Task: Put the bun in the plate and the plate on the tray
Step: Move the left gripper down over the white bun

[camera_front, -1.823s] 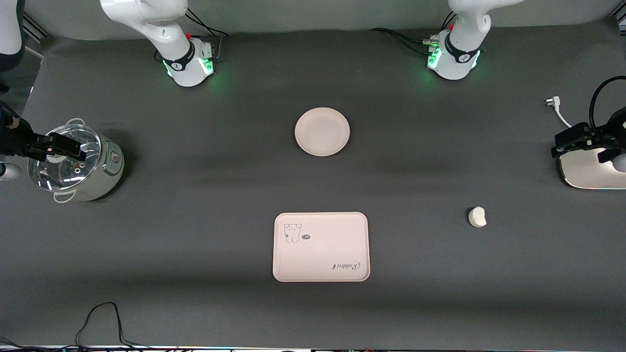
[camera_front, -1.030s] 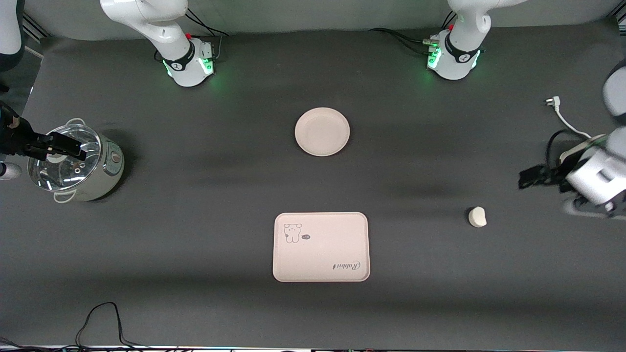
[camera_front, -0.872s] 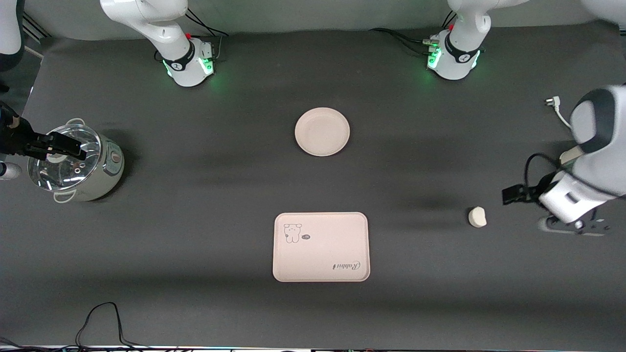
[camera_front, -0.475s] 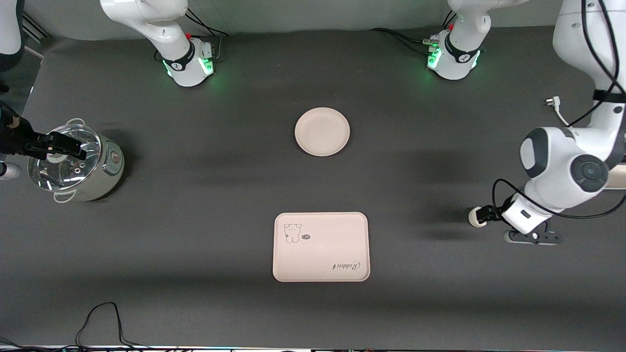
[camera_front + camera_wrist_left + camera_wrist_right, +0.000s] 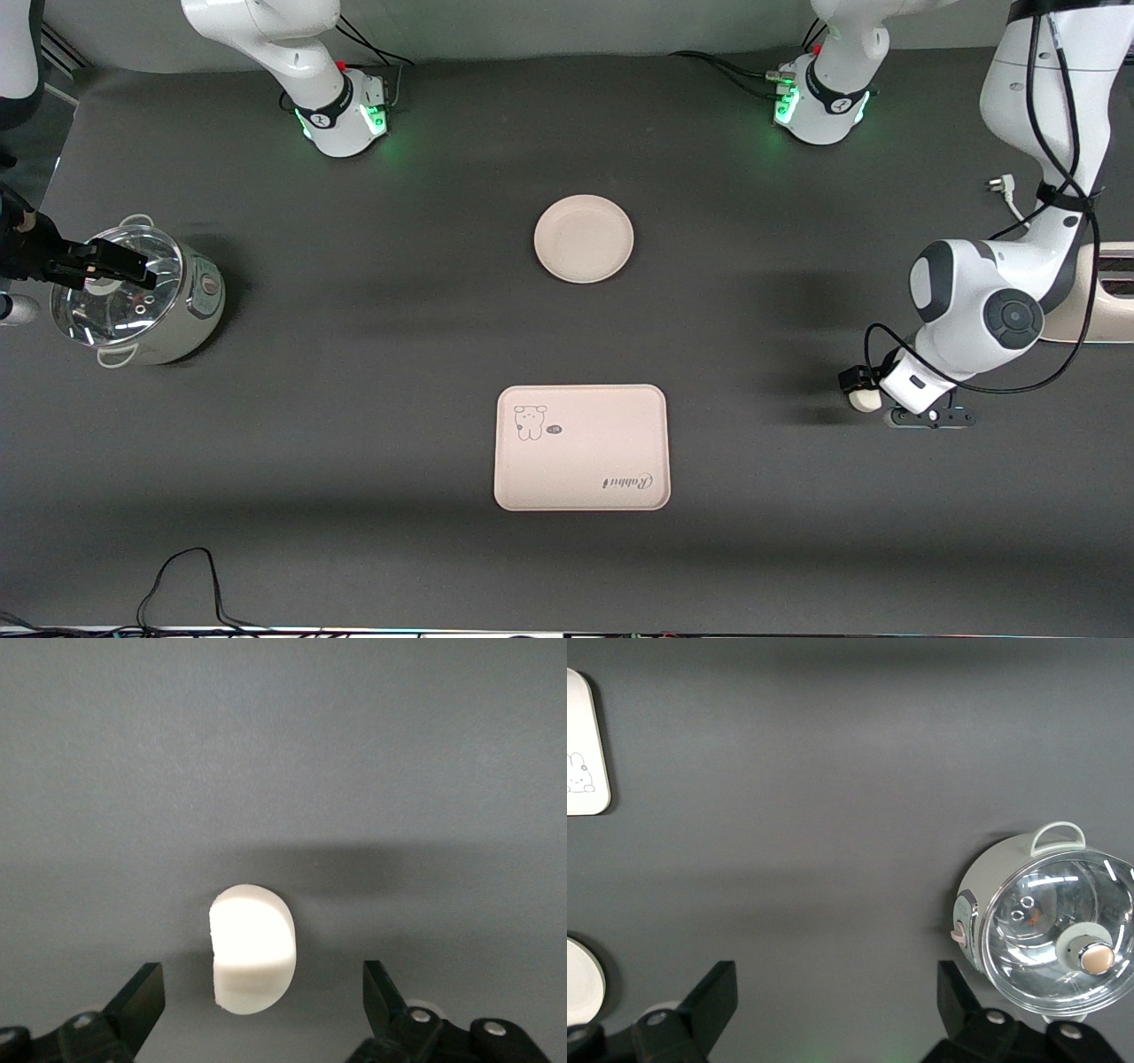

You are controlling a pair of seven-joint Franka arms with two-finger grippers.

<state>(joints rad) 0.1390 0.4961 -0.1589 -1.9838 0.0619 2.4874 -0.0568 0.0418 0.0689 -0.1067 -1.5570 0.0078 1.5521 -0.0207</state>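
The bun [image 5: 866, 400], a small white lump, lies on the dark table toward the left arm's end. My left gripper [image 5: 858, 383] is low over it. In the left wrist view the bun [image 5: 252, 948] sits between the two open fingers [image 5: 142, 999] with a gap on each side. The round cream plate [image 5: 584, 238] lies at mid-table, with nothing on it. The cream-pink tray [image 5: 581, 447] with the rabbit drawing lies nearer to the front camera than the plate. My right gripper [image 5: 97, 266] waits open over the pot; its view shows a tray corner [image 5: 585, 744].
A pale green pot with a glass lid [image 5: 137, 297] stands at the right arm's end and shows in the right wrist view [image 5: 1045, 939]. A white appliance [image 5: 1099, 306] and a white plug cable [image 5: 1005, 190] lie at the left arm's end. A black cable [image 5: 186, 576] loops along the near edge.
My left arm swung in from the table's end and came down over the bun, so its open fingers now stand either side of it. The bun, plate, tray and right arm have not moved.
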